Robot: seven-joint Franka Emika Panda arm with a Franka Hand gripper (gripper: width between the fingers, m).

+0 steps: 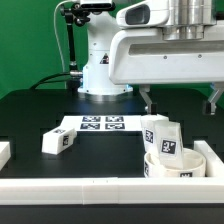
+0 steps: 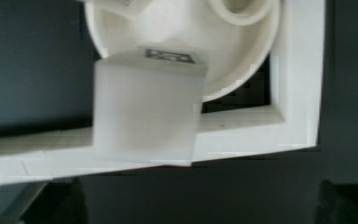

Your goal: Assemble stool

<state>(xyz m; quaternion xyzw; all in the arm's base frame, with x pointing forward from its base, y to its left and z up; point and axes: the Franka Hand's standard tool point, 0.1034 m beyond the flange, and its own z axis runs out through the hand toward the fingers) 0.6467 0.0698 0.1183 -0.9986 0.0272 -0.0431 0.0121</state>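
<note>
Where wrist view shows seat, exterior: the same seat.

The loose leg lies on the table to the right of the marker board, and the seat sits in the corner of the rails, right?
No. The loose leg lies on the exterior view's left of the marker board; the seat does sit in the corner of the rails.

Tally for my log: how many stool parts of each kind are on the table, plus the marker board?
Seat: 1
Legs: 3 (loose leg lying flat; rear leg and front leg upright on the seat)
Marker board: 1
Total: 5
</note>
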